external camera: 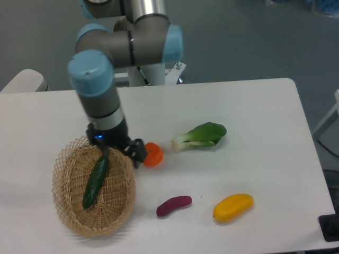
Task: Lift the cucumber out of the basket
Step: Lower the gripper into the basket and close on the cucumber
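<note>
One long dark green cucumber point(96, 180) lies slanted in the oval tan wicker basket point(117, 214). My black two-finger gripper point(123, 153) hangs over the basket's top right edge, near the cucumber's upper end. I can see two fingers spread apart with nothing in them, but I cannot tell how wide they are. I think my fingers could bump the woven rim if I go down here. The round orange fruit point(153, 154) sits just beside my gripper, so I might knock it away.
</note>
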You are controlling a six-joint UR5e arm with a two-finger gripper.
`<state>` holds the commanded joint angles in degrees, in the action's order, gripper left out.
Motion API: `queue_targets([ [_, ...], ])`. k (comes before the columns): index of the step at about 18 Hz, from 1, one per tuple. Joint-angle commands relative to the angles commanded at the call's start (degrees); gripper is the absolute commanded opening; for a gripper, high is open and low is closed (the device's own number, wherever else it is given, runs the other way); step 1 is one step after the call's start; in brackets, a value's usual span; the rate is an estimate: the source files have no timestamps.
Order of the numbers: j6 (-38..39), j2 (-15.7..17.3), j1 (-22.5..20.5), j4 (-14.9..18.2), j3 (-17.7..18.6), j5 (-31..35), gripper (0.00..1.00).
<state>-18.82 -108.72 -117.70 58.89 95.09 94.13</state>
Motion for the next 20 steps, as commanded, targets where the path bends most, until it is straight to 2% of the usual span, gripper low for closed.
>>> queue_targets([
  [3, 0.45, -1.23, 1.15, -2.98, 2.55, 0.18, 1.0],
  [7, -0.07, -4.03, 2.73, -3.78, 2.65, 0.09, 1.0],
  [11, -0.95, -6.85, 3.26, -6.59, 2.03, 0.09, 1.0],
  [20, -2.1, -9.49, 3.88, -6.77, 2.3, 0.44, 1.0],
])
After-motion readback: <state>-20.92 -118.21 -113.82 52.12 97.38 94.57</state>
